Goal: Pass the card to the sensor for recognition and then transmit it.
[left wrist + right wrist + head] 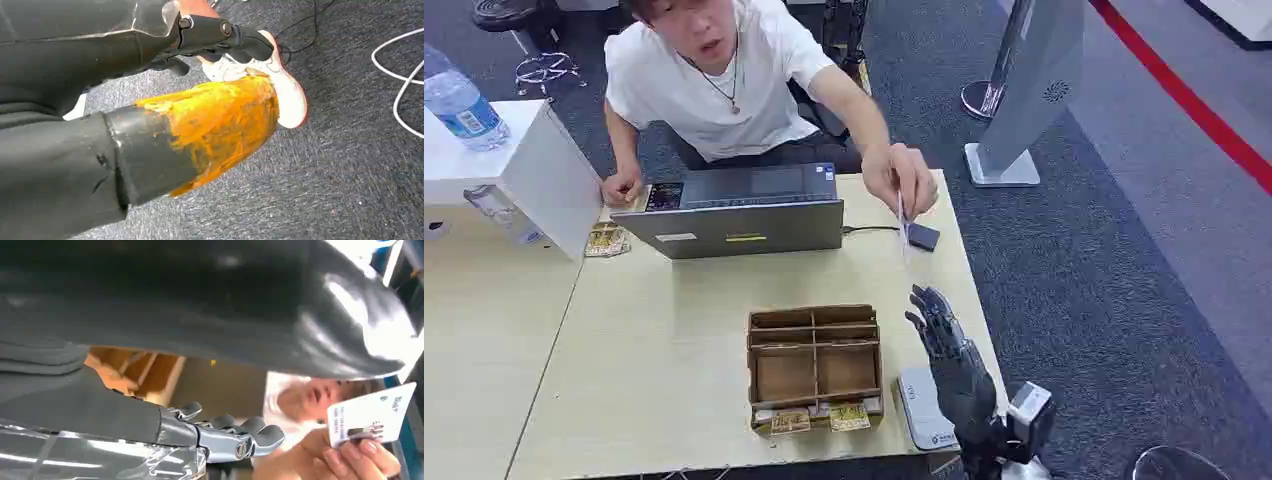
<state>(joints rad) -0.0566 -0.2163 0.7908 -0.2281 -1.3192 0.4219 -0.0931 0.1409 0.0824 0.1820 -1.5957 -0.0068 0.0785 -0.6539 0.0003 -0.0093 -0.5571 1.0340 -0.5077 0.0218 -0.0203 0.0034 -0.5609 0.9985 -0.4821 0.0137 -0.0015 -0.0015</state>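
We see the robot's right hand (944, 335) raised above the right edge of the pale wooden worktop (654, 330), its dark fingers apart and holding nothing. In the right wrist view the same hand (235, 437) shows its metal fingers loosely spread, close to the card but not touching it.

The white plastic card (903, 228) is pinched edge-on in the person's hand (904, 180), held above the worktop just beside the small dark sensor box (922, 237) and its cable. From the right wrist the card (371, 415) shows its printed face, gripped at its lower edge by the person's fingers (350, 460).

A brown cardboard tray with compartments (814, 365) sits near the front of the worktop, with small yellow-labelled packets along its front edge. A flat white device (921, 405) lies just beside it, partly behind the right arm. A grey open laptop (739, 215) stands further back in front of the person.

The left hand (220, 37) hangs over grey carpet, its dark fingers open with nothing in them, near a white shoe (285, 90).
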